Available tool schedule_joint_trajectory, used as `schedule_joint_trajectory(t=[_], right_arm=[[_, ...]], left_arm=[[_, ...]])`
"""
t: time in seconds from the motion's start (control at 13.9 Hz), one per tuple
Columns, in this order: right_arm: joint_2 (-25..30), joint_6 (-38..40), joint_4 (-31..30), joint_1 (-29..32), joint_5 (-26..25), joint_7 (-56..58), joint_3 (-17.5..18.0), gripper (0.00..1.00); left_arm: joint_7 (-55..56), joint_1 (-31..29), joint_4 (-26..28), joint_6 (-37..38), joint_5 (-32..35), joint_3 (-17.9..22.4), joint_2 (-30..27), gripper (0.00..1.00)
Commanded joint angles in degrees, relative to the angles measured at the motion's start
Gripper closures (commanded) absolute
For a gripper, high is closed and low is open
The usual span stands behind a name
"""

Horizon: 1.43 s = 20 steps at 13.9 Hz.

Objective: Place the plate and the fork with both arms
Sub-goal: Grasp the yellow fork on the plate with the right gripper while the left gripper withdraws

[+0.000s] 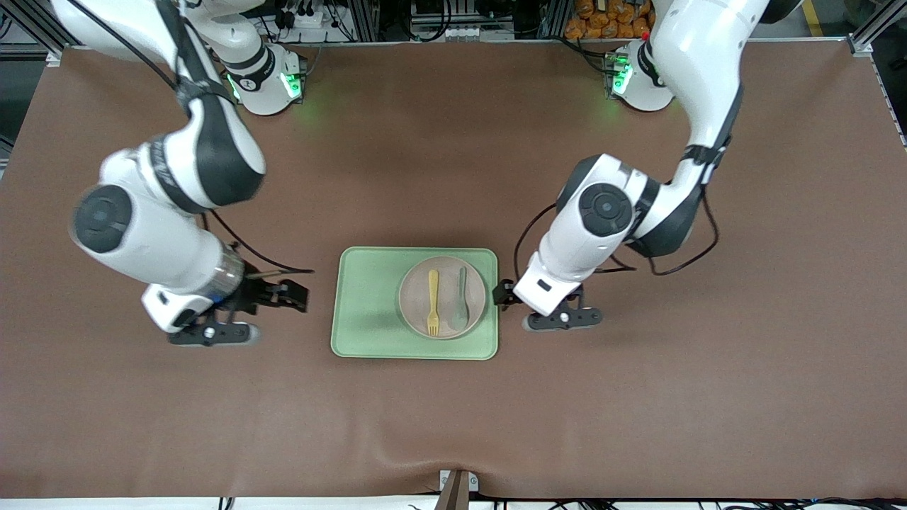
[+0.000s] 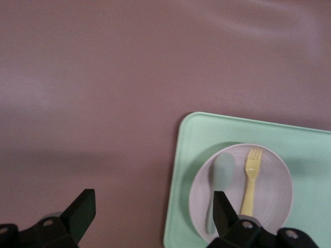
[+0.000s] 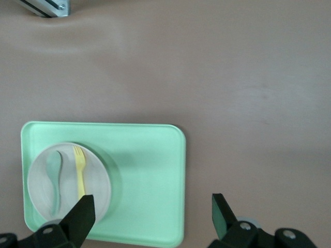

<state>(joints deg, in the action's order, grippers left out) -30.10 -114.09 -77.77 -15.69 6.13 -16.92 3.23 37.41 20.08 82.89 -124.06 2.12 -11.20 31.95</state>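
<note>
A robotics lab: aluminium framing [image 1: 868, 39] and cables [image 1: 312, 18] edging the table.

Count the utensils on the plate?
2. A yellow fork and a grey-green spoon lie side by side on the plate, the spoon toward the left arm's end. The plate sits in the green tray. Nothing looks hidden.

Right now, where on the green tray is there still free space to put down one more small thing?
The tray is bare over its half toward the right arm's end. The plate fills the half toward the left arm's end, with fork and spoon side by side on it, so that part is crowded.
</note>
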Motion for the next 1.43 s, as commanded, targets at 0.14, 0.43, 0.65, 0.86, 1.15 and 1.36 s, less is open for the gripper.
schedule_joint_trajectory(t=[0.14,0.43,0.65,0.86,1.15,1.36], right_arm=[[-10.4,-8.4,4.6,-6.2,0.5,-5.3,-0.6,0.0],[-14.6,-12.6,4.6,-10.8,-0.1,-9.4,-0.9,0.04],[-16.4,-13.3,4.6,-13.5,-2.8,-9.4,-0.9,0.17],[-17.4,-13.4,4.3,-15.2,-5.6,-9.7,-0.9,0.22],[-18.8,-16.0,4.0,-17.8,-6.9,-9.9,-0.9,0.27],[-20.9,-17.5,3.9,-18.3,-6.7,-9.9,-0.9,0.28]], left_arm=[[-0.6,-6.1,1.1,16.0,1.5,-0.1,-10.5,0.0],[-10.9,-12.5,1.2,28.9,0.3,-0.3,-19.3,0.0],[-18.9,-17.8,1.5,34.6,-0.6,-0.2,-24.8,0.0],[-23.4,-20.6,5.2,36.0,-2.6,0.0,-30.5,0.0],[-23.5,-21.2,7.4,38.8,-2.6,1.7,-34.9,0.0],[-23.4,-21.4,6.1,40.9,-1.9,2.0,-34.9,0.0]])
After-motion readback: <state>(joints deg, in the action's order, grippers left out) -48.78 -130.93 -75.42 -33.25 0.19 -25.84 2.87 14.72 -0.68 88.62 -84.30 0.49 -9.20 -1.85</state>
